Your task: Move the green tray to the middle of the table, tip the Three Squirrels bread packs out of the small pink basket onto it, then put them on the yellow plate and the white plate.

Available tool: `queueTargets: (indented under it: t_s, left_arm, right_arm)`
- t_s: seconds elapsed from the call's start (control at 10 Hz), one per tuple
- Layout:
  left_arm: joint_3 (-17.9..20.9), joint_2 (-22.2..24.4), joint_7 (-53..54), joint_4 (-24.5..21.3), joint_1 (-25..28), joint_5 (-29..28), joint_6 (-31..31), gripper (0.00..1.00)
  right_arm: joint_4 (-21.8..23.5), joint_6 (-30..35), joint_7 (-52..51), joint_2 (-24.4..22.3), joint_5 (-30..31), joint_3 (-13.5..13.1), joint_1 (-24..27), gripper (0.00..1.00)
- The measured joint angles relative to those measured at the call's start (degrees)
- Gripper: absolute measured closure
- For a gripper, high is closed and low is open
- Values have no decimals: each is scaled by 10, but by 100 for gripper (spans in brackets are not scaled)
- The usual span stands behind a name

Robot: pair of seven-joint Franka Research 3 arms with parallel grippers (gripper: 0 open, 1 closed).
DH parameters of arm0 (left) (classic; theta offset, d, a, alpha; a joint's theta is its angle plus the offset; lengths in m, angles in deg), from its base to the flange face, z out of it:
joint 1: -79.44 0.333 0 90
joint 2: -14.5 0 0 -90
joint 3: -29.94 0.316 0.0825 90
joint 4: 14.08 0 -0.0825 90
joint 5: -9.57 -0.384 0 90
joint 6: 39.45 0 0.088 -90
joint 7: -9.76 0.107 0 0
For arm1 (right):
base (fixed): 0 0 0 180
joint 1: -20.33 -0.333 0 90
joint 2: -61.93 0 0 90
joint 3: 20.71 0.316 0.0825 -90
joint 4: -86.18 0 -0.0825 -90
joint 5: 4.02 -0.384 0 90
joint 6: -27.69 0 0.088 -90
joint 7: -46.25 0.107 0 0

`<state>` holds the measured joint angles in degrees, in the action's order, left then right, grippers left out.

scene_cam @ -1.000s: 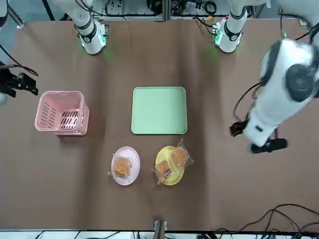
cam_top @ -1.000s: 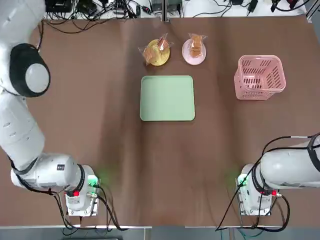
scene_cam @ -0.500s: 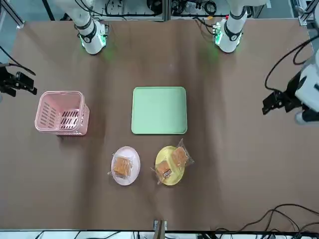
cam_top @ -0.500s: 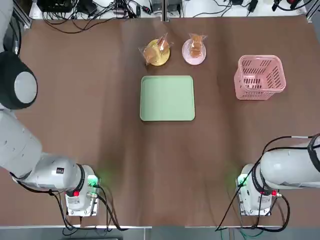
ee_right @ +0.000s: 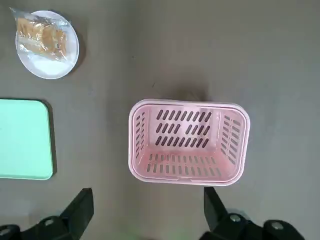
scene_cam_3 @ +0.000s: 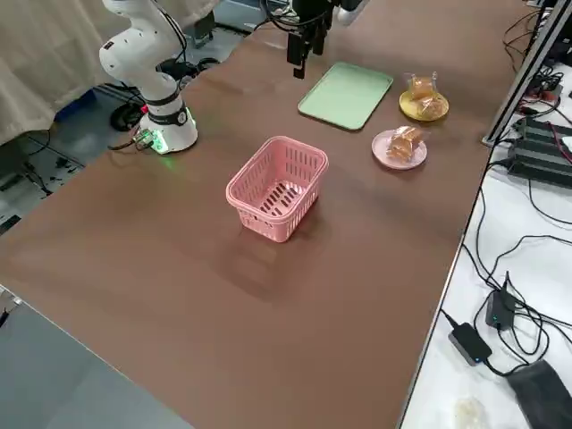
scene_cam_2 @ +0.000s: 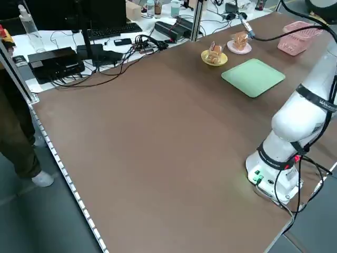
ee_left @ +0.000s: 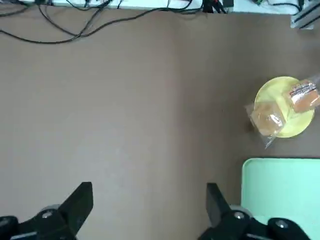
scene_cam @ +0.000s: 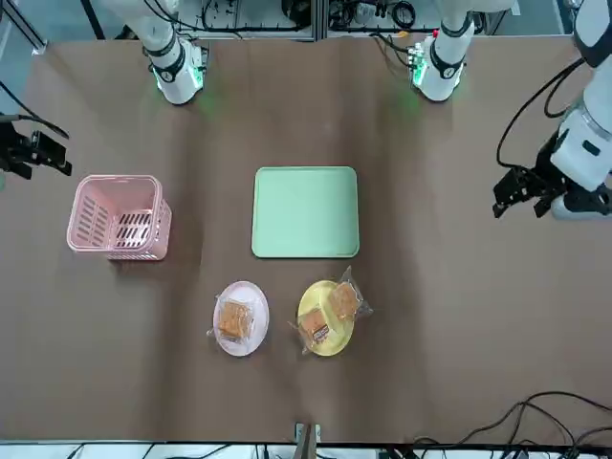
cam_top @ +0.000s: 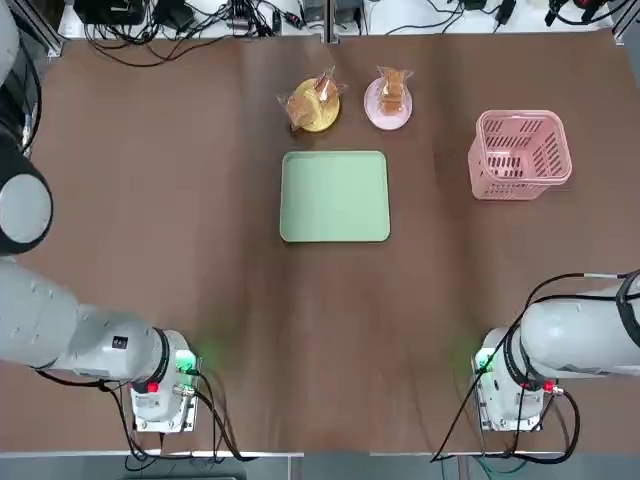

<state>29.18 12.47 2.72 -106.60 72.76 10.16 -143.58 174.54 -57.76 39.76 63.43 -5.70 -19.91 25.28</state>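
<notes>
Green tray [cam_top: 335, 196] sits bare mid-table [cam_top: 200, 250], long axis running left-right in the top view; pink basket [cam_top: 520, 155] upright w/ nothing in it, off toward the robot's right. Yellow plate [cam_top: 315, 108] holds two bread packs [cam_top: 312, 98], white plate [cam_top: 388, 104] holds the others, both just past the tray's far edge. Left gripper [scene_cam: 516, 189] and right gripper [scene_cam: 33, 153] hang wide apart at the table's sides, holding nothing.

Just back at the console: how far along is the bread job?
Not started, it seems. The flat mint-green tray sits mid-table, bare. The pink slatted basket is upright and empty. Clear bread packs lie on the round yellow plate and white plate. Left gripper and right gripper are open, holding nothing. Everything visibly left.
</notes>
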Motion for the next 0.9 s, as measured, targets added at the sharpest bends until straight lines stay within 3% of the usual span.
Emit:
queueTargets:
  t_s: [0.9]
  left_arm:
    - [1, 1, 1, 3, -1, -17, 22, 0]
  right_arm:
    - [0, 0, 0, 0, -1, 0, 0, 2]
